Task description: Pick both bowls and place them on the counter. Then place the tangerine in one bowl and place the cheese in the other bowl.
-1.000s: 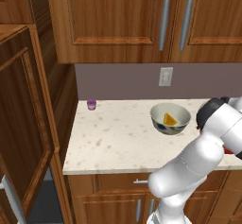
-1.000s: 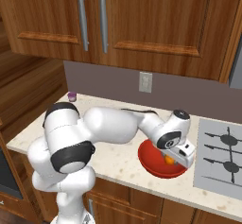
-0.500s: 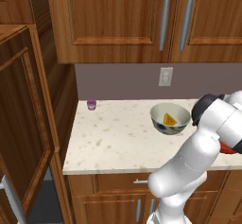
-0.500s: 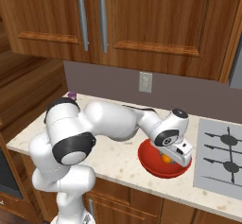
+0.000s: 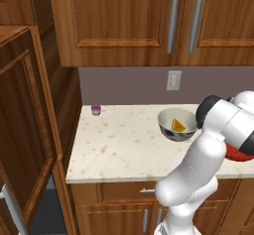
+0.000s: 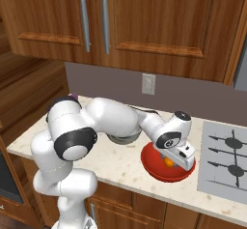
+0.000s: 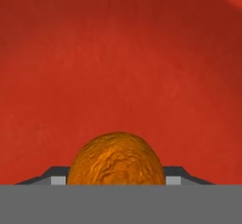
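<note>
- Two dark fingertips (image 7: 54,175) of the claw (image 6: 174,161) are seen on either side of the small textured orange tangerine (image 7: 116,159), which is held between them inside the glossy red round bowl (image 6: 166,164).
- The red bowl is set on the beige speckled stone desk (image 5: 124,145), near its front edge.
- One pale cream bowl with a dark-patterned outside (image 5: 177,125) is seen further back on the desk, with the small yellow cheese wedge (image 5: 178,125) lying in it.
- A small purple cup (image 5: 95,110) is placed at the far left corner, by the wall.
</note>
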### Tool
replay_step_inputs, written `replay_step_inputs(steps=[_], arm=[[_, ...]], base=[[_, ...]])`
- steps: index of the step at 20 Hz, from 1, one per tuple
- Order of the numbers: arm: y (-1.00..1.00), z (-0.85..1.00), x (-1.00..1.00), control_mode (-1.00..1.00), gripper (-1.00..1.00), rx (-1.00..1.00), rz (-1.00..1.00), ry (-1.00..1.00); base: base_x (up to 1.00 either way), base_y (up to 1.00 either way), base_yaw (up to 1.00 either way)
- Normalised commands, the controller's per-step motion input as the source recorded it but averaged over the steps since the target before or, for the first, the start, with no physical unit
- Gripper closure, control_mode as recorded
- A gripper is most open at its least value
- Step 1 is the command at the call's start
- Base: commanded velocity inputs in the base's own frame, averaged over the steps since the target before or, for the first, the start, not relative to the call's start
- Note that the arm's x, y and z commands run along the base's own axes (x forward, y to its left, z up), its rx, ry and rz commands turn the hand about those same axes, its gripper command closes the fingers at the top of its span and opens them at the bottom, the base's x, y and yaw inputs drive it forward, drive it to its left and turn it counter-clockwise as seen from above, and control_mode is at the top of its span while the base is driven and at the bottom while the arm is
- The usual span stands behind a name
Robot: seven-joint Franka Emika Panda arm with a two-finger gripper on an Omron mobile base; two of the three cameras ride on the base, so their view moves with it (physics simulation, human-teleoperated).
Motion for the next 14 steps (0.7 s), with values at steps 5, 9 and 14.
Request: replay_step_inputs(steps=[5, 9, 14], arm=[[0.08, -0.12, 0.06, -1.0, -1.0, 0.0, 0.0, 0.02], [0.01, 0.0, 0.0, -1.0, -1.0, 0.01, 0.0, 0.0], [0.0, 0.0, -0.13, -1.0, -1.0, 0.04, 0.0, 0.0]], base=[[0.0, 0.0, 0.0], [0.0, 0.0, 0.0], [0.0, 0.0, 0.0]])
